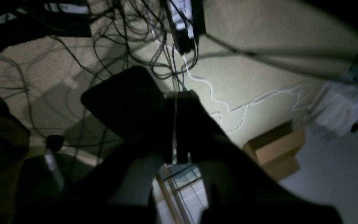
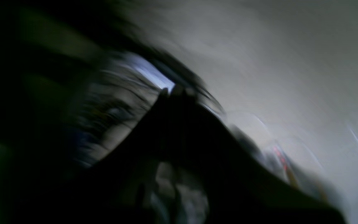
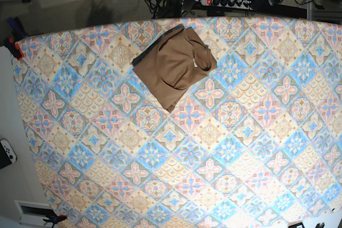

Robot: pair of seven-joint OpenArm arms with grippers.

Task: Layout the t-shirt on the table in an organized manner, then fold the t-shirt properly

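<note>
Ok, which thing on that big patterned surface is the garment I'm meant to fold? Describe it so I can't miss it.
Start from the wide table covered in pastel blue, pink and cream tile-patterned cloth. Near its far edge, slightly left of the middle in the base view, lies a crumpled plain tan-brown cloth t-shirt. It is the only solid-coloured, unpatterned thing on the table.

Tangled cables [image 1: 129, 37], cardboard box [image 1: 275, 152] (on carpet), power strip [image 3: 235, 1].
</note>
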